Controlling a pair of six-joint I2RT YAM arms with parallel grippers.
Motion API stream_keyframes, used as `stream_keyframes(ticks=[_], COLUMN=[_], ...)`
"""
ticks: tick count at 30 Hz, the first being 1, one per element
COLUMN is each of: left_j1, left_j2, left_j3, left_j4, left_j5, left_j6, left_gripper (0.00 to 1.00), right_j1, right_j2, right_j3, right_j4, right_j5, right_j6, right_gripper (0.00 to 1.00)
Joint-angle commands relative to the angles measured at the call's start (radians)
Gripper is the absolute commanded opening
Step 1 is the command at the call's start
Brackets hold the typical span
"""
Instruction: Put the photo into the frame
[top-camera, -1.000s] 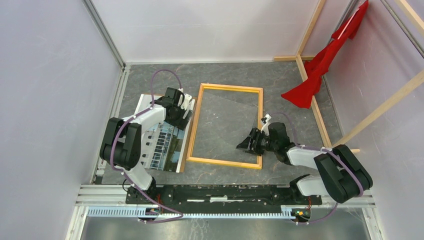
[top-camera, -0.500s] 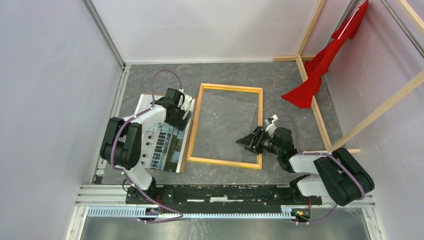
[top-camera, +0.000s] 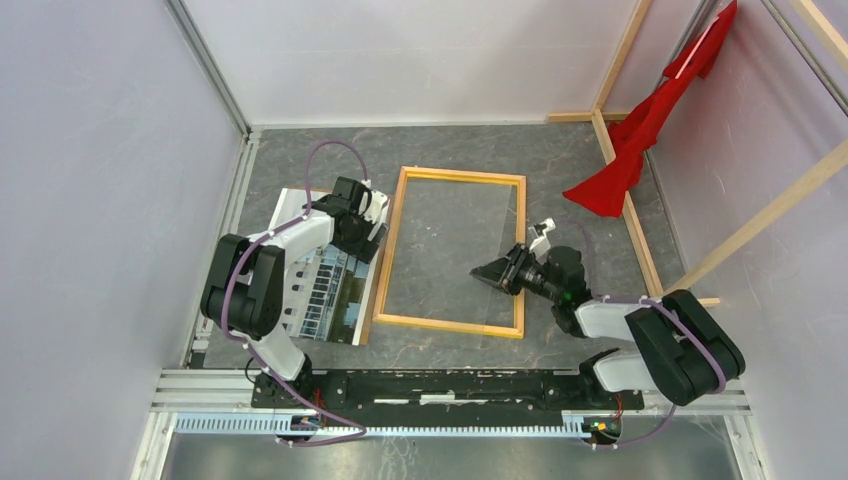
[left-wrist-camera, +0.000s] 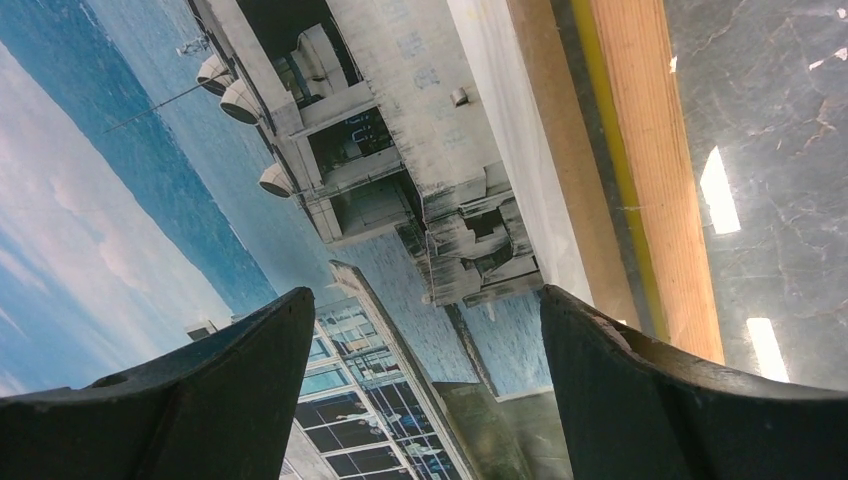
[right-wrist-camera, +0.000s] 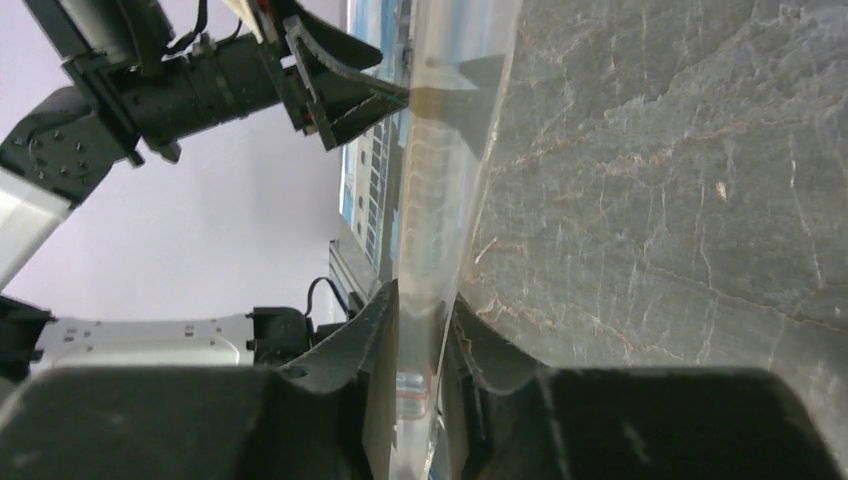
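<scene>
- Dark grey marbled table (top-camera: 450, 150) inside pale walls. Wooden beams (top-camera: 628, 205) with a red cloth (top-camera: 640, 140) stand well beyond your right gripper and play no part.
- Frame (top-camera: 460, 176): lies flat between your two grippers, pale wood face up. In the left wrist view a yellow edge shows on the rail just beside that gripper's finger.
- Photo (top-camera: 330, 295): picture side up on the table, directly beneath your left gripper (left-wrist-camera: 420, 300), running along the outside of the frame's left rail. It is not yet in the frame.
- Left gripper: fingers wide apart, hanging just above the photo, holding nothing.
- Right gripper (right-wrist-camera: 420, 300): fingers drawn together on the near edge of a clear pane (top-camera: 450, 250). The pane stretches ahead of the fingertips across the frame's opening and looks tilted.
- Step in hand, as a judgement: handling the pane, ahead of any move of the photo. You cannot tell whether it is being seated or lifted out.
- Next move calls for: a steady pinch, since the thin, slick pane could slip or flex. Settle or clear the pane before your left gripper drops to the photo's edge to draw it toward the opening.
</scene>
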Motion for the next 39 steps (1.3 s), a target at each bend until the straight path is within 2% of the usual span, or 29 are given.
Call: stream_keyframes(ticks=[1, 2, 5, 9, 18, 22, 39], left_j1=[-0.006, -0.006, -0.003, -0.001, 0.019, 0.028, 0.05], left_j2=[-0.008, -0.012, -0.018, -0.016, -0.01, -0.004, 0.009], left_j3=[0.025, 0.031, 0.048, 0.066, 0.091, 0.1, 0.124], left_j4=[-0.01, -0.015, -0.025, -0.034, -0.041, -0.043, -0.057], left_j5=[0.019, 0.016, 0.01, 0.01, -0.02, -0.021, -0.019], left_j6=[0.036, 0.039, 0.044, 0.046, 0.049, 0.048, 0.048], left_gripper=[0.9, 0.9, 0.91, 0.92, 0.92, 0.92, 0.93], right_j1=[-0.011, -0.02, -0.052, -0.09, -0.129, -0.143, -0.198], right_j2=[-0.018, -0.017, 0.002, 0.045, 0.05, 0.021, 0.018], right_j3=[0.184, 0.23, 0.322, 0.357, 0.311, 0.262, 0.215], right_j4=[-0.297, -0.391, -0.536, -0.575, -0.539, -0.471, -0.321], right_j5=[0.014, 0.016, -0.001, -0.048, -0.012, 0.02, 0.049], right_j6=[-0.207, -0.263, -0.37, -0.411, -0.429, -0.413, -0.364], right_gripper=[0.2, 0.17, 0.15, 0.15, 0.09, 0.07, 0.04])
